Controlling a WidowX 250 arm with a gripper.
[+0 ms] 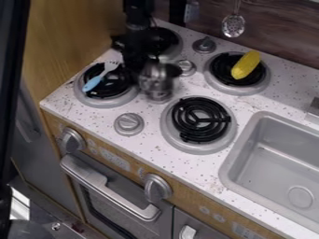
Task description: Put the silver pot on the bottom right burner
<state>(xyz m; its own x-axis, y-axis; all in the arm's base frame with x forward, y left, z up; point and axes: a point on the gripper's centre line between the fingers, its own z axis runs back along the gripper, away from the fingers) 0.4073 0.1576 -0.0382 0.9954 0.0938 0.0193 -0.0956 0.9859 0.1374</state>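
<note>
Claw [141, 69] closed on the silver pot [154, 80], I hold it off the bottom right burner [200, 122], toward eleven o'clock. Its dark mouth seems to face two o'clock; blur hides its long axis from me. The pot's wall looks rounded, shiny, metallic. Black coils ring the burner inside a smooth grey rim, set in my speckled white tabletop [156, 144]. At the burner's one o'clock lies bumpy yellow corn [246, 65].
</note>
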